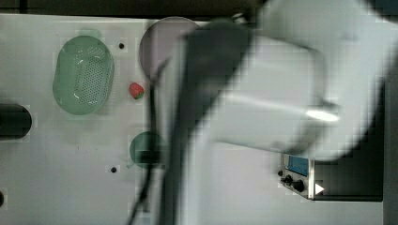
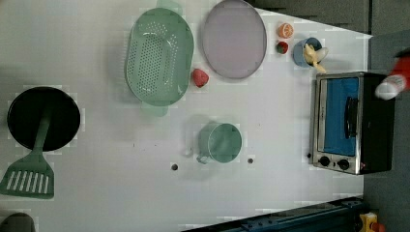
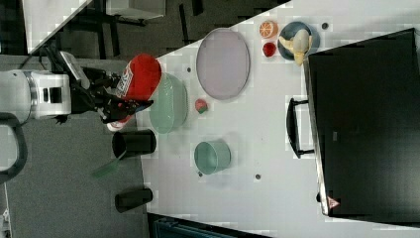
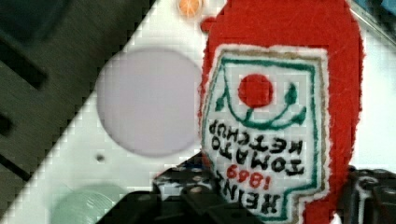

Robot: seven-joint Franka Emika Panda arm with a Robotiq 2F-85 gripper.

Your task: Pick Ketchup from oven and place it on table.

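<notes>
I see the ketchup point(image 3: 141, 74) clamped in the gripper point(image 3: 116, 106), aloft and off the table point(image 3: 257, 144), its cap end hidden behind the black fingers in the wrist view. In the left view the oven point(image 2: 350, 123) stands closed. The arm's blurred bulk hides most of the top view.

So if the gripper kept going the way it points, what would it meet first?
Likely the bare table near the plate, judging by the top view; depth is unclear.
</notes>
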